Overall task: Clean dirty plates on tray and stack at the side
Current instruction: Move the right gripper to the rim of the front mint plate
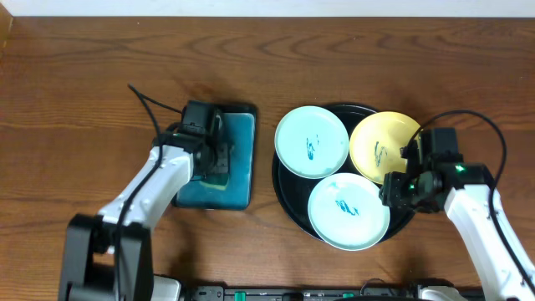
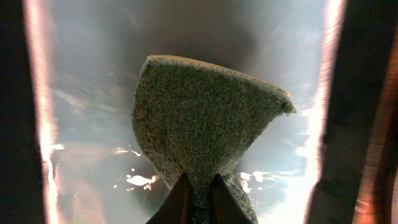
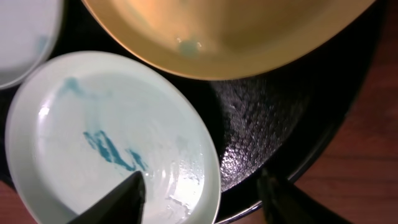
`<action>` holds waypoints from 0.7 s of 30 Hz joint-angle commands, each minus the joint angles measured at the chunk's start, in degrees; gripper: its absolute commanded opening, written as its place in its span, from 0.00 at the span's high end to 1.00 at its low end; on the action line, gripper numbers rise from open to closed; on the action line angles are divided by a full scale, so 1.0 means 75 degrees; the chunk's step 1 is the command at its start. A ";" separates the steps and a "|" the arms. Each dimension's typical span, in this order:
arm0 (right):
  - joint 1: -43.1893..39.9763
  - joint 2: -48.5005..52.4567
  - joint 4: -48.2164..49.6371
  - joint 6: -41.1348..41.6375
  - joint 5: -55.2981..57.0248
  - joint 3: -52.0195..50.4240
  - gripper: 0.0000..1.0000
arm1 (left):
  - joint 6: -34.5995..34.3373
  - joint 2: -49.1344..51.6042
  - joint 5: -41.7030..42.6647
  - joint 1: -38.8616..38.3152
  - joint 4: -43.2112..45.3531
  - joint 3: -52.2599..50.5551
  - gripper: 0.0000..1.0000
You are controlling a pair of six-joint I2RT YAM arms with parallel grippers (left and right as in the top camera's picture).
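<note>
Three dirty plates lie on the round black tray (image 1: 288,194): a mint-white one (image 1: 311,141) at the left, a yellow one (image 1: 383,142) at the right and a mint-white one (image 1: 349,211) in front, all with teal scribbles. My right gripper (image 1: 396,189) is open and straddles the right rim of the front plate (image 3: 112,137), one finger over the plate, the other over the tray (image 3: 273,118). The yellow plate (image 3: 230,31) shows above. My left gripper (image 1: 215,167) is shut on a green sponge (image 2: 199,124) over the teal tray.
The rectangular teal tray (image 1: 238,163) lies on the wooden table left of the black tray. Its wet floor (image 2: 93,124) fills the left wrist view. A black cable (image 1: 146,104) loops over the left arm.
</note>
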 commanded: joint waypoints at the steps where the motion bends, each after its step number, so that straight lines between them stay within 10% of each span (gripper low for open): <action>1: 0.0140 0.0463 -0.0041 0.0032 -0.0128 0.0076 0.47 | -0.0134 -0.0647 0.0073 -0.0009 -0.0032 0.0073 0.93; 21: 0.0146 0.2425 0.0682 -0.0015 -0.0743 0.0076 0.88 | -0.0189 -0.0857 0.0277 -0.0009 -0.0254 0.0070 0.92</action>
